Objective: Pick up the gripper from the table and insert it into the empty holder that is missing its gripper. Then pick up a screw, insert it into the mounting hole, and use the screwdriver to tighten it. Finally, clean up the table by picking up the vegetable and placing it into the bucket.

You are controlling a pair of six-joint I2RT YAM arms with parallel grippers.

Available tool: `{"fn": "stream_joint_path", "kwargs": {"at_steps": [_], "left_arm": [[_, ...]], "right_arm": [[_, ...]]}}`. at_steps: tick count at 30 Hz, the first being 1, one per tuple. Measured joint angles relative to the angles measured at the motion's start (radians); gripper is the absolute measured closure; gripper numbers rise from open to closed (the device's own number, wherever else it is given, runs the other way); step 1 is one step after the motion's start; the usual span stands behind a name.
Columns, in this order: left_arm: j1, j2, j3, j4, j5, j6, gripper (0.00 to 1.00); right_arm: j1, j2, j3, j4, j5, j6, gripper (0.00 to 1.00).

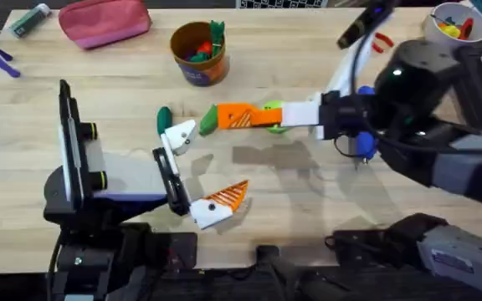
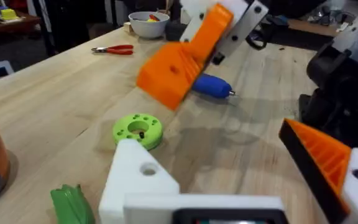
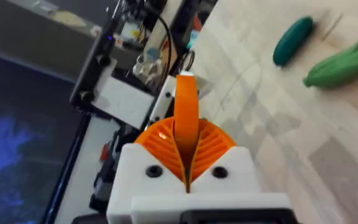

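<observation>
The gripper [image 3: 186, 118] is pinched edge-on in the closed right claw [image 1: 239, 116], held above mid-bench near the bare white holder [image 1: 179, 135] of the open left claw [image 1: 201, 171]. Misalignment could jam it or lever it loose.

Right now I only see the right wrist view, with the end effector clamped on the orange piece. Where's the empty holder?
Observer: The holder is the left end effector's bare white finger, close beside the gripper in the overhead view.
Operator: Its other finger?
Observer: It carries an orange ribbed pad.
Operator: And the screwdriver?
Observer: The screwdriver lies on the table beyond the green disc, seen from the left wrist.
</observation>
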Motion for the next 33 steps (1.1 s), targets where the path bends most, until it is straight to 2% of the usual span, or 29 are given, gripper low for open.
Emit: {"fn": "stream_joint_path", "kwargs": {"at_steps": [12,22,33], "left_arm": [[0.0,0.0,0.0,0.0,0.0,0.0,0.013],[0.0,0.0,0.0,0.0,0.0,0.0,0.014],[0.0,0.0,0.0,0.0,0.0,0.0,0.015]], "right_arm": [[0.0,0.246,0.011,0.02,-0.154,0.078,0.991],[0.021,0.349,0.141,0.027,-0.31,0.097,0.991],[0.031,0.408,0.165,0.026,-0.34,0.109,0.991]]}}
